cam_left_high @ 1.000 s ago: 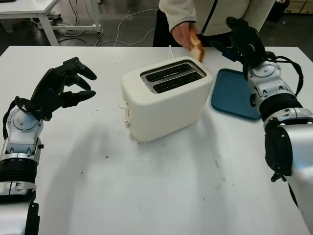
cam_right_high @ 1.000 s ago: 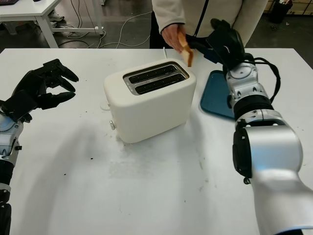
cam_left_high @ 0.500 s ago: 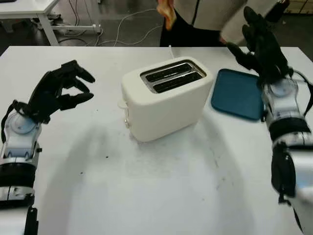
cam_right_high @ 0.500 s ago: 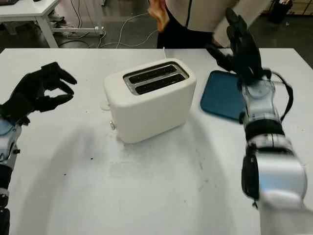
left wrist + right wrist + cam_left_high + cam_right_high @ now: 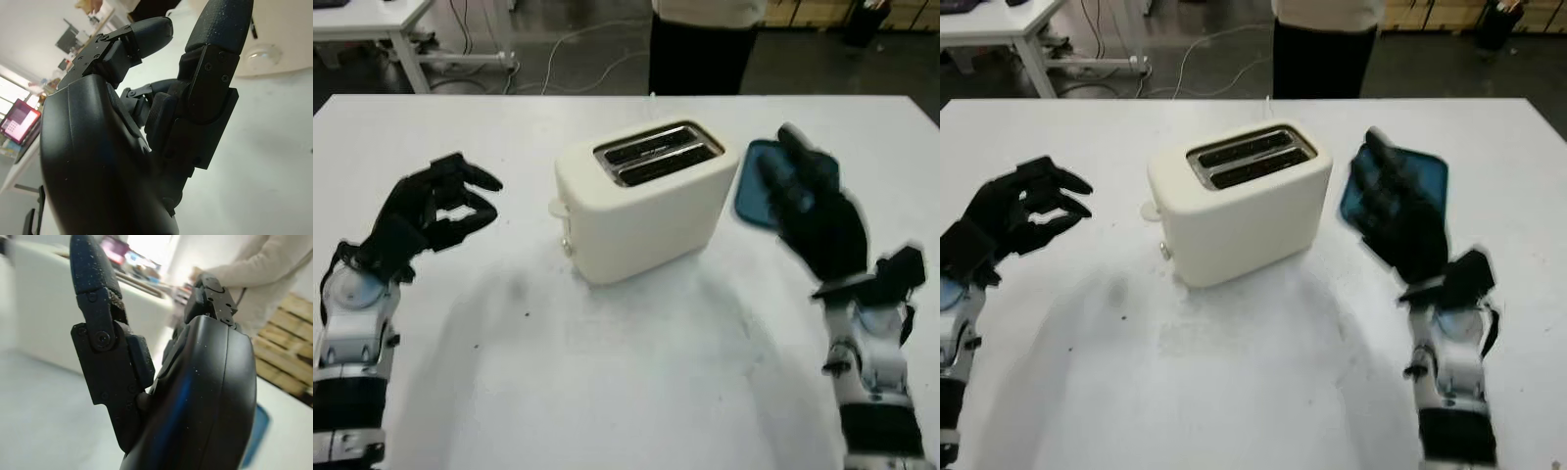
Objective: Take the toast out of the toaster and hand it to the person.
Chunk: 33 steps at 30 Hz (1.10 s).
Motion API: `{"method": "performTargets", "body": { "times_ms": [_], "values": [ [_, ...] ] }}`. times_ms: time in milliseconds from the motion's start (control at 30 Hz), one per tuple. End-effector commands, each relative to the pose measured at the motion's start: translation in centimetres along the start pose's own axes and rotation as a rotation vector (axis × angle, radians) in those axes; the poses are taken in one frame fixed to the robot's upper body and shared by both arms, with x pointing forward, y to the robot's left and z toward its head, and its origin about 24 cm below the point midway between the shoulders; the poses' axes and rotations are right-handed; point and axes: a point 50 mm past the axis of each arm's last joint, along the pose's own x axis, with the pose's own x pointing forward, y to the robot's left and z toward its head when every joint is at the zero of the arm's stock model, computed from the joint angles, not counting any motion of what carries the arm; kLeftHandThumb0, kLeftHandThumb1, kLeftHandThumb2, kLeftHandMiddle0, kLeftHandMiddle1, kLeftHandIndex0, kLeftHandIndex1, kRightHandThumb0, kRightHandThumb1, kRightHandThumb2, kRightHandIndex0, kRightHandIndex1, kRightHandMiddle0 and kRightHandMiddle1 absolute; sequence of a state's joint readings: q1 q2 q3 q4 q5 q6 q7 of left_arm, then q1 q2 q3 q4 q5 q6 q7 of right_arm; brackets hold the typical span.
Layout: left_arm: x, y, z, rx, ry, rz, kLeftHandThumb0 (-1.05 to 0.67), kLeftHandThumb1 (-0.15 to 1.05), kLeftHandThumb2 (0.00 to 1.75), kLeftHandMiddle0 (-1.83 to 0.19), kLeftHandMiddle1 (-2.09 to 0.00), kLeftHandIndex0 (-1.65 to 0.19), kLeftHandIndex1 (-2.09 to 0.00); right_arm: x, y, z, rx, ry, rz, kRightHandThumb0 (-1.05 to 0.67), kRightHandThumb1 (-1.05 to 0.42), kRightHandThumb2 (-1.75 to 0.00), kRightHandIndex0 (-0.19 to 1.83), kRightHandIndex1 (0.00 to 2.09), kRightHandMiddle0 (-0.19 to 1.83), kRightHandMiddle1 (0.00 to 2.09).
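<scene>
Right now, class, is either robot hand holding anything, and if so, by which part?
Nothing is held. The right hand is open, raised over the table beside the toaster. The left hand is curled on nothing, on the toaster's other side.

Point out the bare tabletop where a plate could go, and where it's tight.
The near half of the table in front of the toaster is bare, between the left hand and right hand. The far left corner is bare too. It's tight right of the toaster, beside the blue tray.
</scene>
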State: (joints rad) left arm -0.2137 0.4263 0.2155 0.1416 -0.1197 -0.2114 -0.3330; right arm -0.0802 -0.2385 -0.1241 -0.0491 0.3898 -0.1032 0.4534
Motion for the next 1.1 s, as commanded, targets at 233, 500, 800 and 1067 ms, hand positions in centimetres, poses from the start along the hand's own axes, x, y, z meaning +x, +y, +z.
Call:
{"method": "performTargets", "body": {
  "times_ms": [233, 500, 800, 1067],
  "values": [
    [-2.3, -3.9, -1.6, -0.142, -0.012, 0.129, -1.05, 0.90, 0.01, -0.35, -1.39, -0.35, -1.29, -2.3, 3.2, -0.7, 0.046, 0.107, -0.059, -0.86, -0.92, -0.11, 0.04, 0.04, 0.08, 0.01],
    [-3.0, -6.5, -2.6, -0.173, 0.004, 0.080, -1.05, 0.89, 0.01, -0.40, -1.28, -0.42, -1.17, -3.2, 4.5, -2.0, 0.107, 0.179, -0.184, -0.80, -0.92, -0.07, 0.01, 0.01, 0.05, 0.01],
    [-3.4, -7.1, -3.2, -0.170, 0.031, 0.041, -1.05, 0.86, 0.00, -0.46, -1.24, -0.52, -1.07, -3.2, 5.2, -2.6, 0.112, 0.213, -0.281, -0.74, -0.92, -0.05, 0.00, 0.00, 0.02, 0.00],
    [-3.5, -7.0, -3.0, -0.158, 0.025, 0.029, -1.05, 0.87, 0.00, -0.48, -1.21, -0.54, -1.02, -3.2, 5.2, -2.6, 0.092, 0.249, -0.298, -0.72, -0.92, -0.03, 0.01, 0.01, 0.04, 0.01]
  ]
}}
